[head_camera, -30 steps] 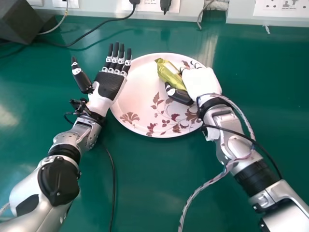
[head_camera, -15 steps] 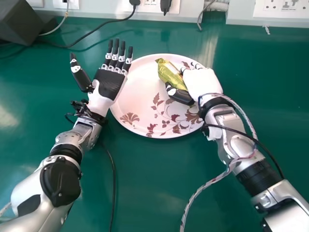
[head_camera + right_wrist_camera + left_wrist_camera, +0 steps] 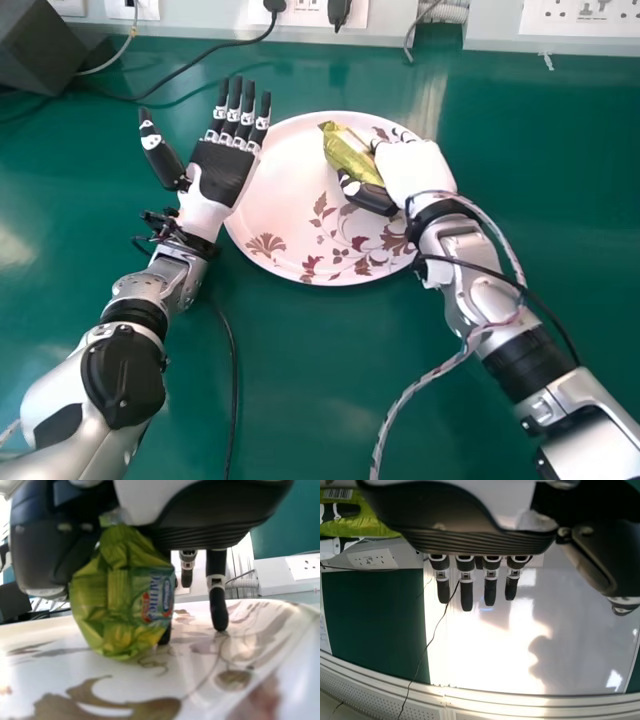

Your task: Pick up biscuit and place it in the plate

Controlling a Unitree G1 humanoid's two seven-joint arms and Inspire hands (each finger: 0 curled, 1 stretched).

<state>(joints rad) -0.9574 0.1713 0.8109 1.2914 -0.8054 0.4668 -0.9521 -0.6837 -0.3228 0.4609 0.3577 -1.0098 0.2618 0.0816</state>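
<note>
In the head view my right hand (image 3: 412, 172) is over the right part of the plate (image 3: 285, 215), its thumb and fingers shut on the green-yellow biscuit packet (image 3: 349, 153). The right wrist view shows the packet (image 3: 120, 597) pinched between thumb and fingers of my right hand (image 3: 217, 595), close above the plate (image 3: 200, 655); whether it touches the plate I cannot tell. My left hand (image 3: 222, 172) is open, palm up, at the plate's left edge. In the left wrist view, the straight fingers of my left hand (image 3: 466, 587) show, with the packet (image 3: 357, 522) farther off.
A dark box (image 3: 45, 50) stands at the far left corner of the green table (image 3: 300, 380). Black cables (image 3: 190, 68) run along the back, below wall sockets (image 3: 590, 14). Another cable (image 3: 234, 370) lies between the arms.
Very little differs. The plate, the packet and both arms appear a few pixels farther left, along with the background. My right hand keeps its hold on the packet.
</note>
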